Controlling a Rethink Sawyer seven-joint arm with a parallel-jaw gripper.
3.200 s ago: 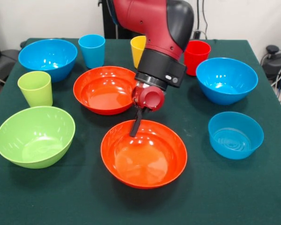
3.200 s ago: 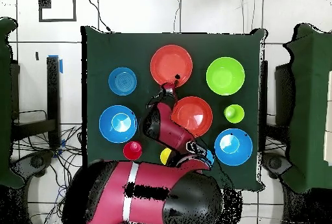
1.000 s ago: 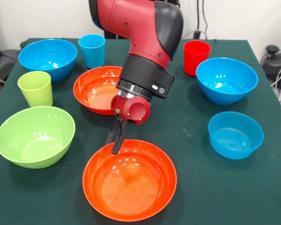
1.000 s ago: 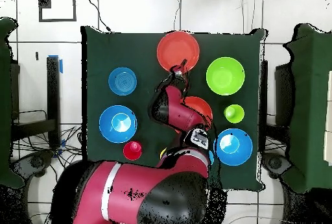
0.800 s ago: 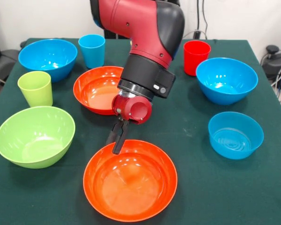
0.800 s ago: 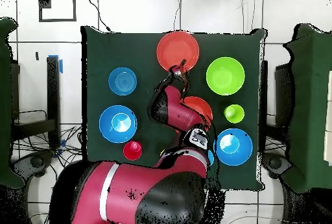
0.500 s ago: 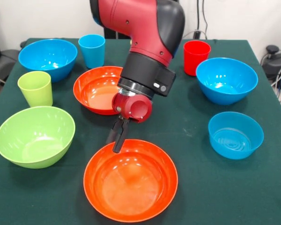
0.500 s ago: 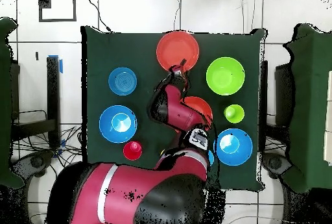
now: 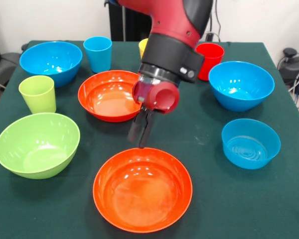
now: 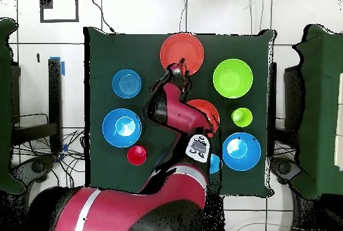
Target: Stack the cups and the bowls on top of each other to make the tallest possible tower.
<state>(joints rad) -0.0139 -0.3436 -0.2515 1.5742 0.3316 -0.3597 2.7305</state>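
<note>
All bowls and cups stand apart on the green cloth; nothing is stacked. My gripper point(image 9: 139, 135) point(image 10: 177, 69) hangs just above the far rim of the near orange bowl point(image 9: 142, 189) point(image 10: 181, 52), open by a narrow gap and holding nothing. A second orange bowl point(image 9: 109, 94) lies behind it, with the arm partly covering it in the overhead view. Lime green bowl point(image 9: 37, 144) and green cup point(image 9: 37, 93) are at the left. Blue bowls point(image 9: 51, 60) point(image 9: 240, 84), a smaller blue bowl point(image 9: 250, 143), blue cup point(image 9: 97, 52), red cup point(image 9: 210, 57) and half-hidden yellow cup point(image 9: 145, 47) ring the table.
The red arm point(image 9: 172, 45) reaches over the table's middle and hides part of the far orange bowl in the overhead view. The near orange bowl sits close to the table's front edge point(image 9: 149, 234). Cables and stands surround the table.
The gripper dragged the near orange bowl by its rim toward the front edge, then let go, rose out of it and shifted right. The yellow cup shows again.
</note>
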